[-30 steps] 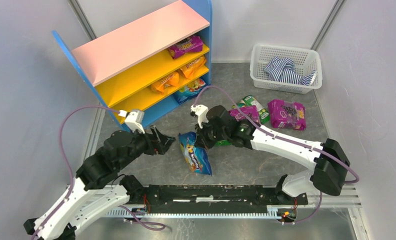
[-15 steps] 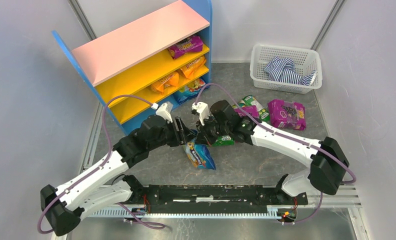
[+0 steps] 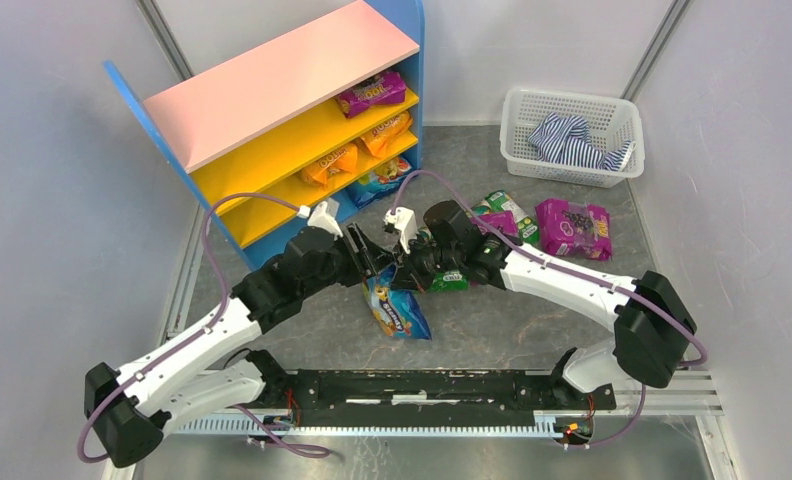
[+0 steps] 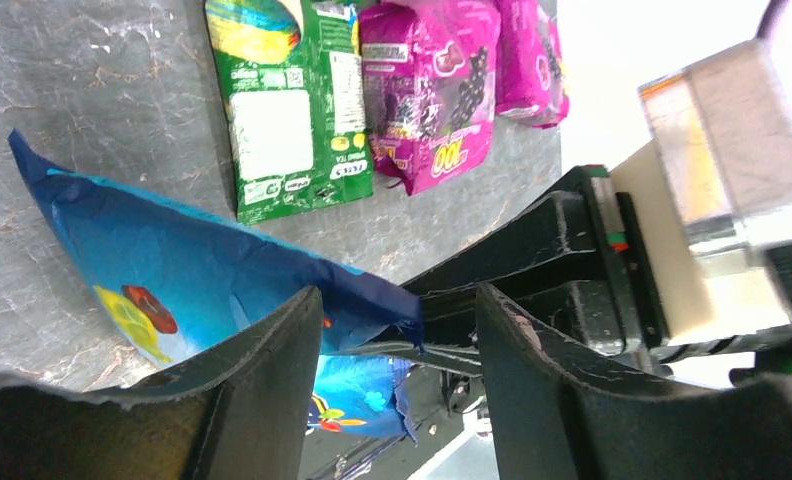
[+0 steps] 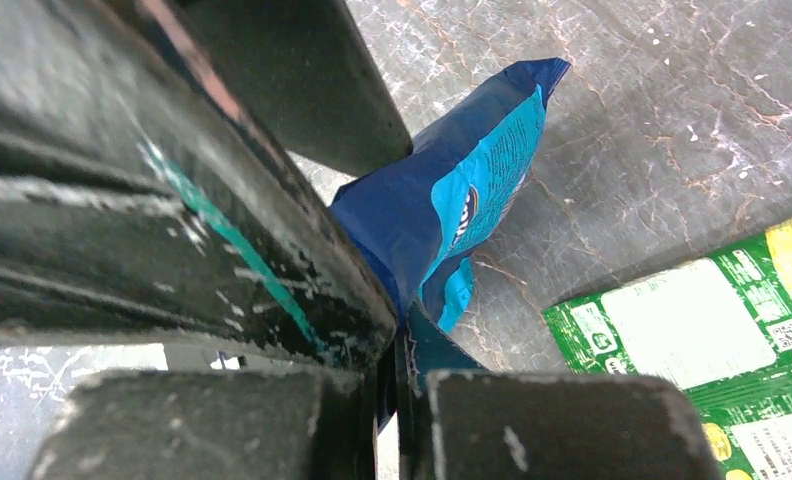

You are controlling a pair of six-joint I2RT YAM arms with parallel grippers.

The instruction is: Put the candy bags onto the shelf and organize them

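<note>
Left arm (image 3: 262,295) stretched in, fingers (image 4: 262,380) straddling blue bag (image 3: 397,312)

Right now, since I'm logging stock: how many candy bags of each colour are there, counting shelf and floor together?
Purple bags: 3
Orange bags: 2
Blue bags: 2
Green bags: 2
Total: 9

Shelf (image 3: 272,85) back left, basket (image 3: 518,130) back right, candy bags (image 3: 572,228) before the basket.

Overhead looks down — wrist views share blue bag (image 4: 172,260).
</note>
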